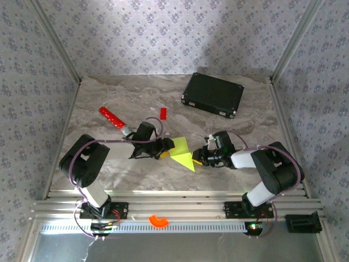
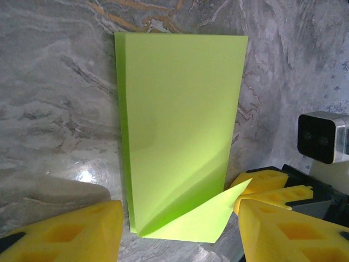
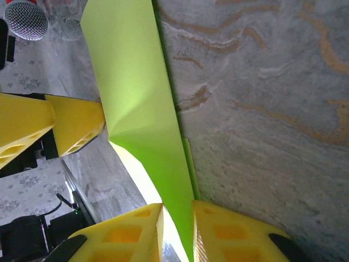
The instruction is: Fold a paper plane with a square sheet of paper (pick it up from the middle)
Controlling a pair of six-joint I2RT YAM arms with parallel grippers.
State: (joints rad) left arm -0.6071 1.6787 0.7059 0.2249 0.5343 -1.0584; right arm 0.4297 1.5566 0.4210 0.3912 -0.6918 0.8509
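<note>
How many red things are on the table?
2. The red stick lies far left; the small red block lies right of it, toward the black case. Others may be hidden.

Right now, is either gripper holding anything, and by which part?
Neither holds anything: the right gripper is slightly open around the folded paper's edge; the left gripper is open.

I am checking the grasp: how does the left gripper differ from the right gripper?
The right gripper is slightly open around the paper; the left gripper is open, fingers wide apart. The right gripper has a paper edge between its parted fingers; the left gripper grips nothing. Both have yellow fingers.
</note>
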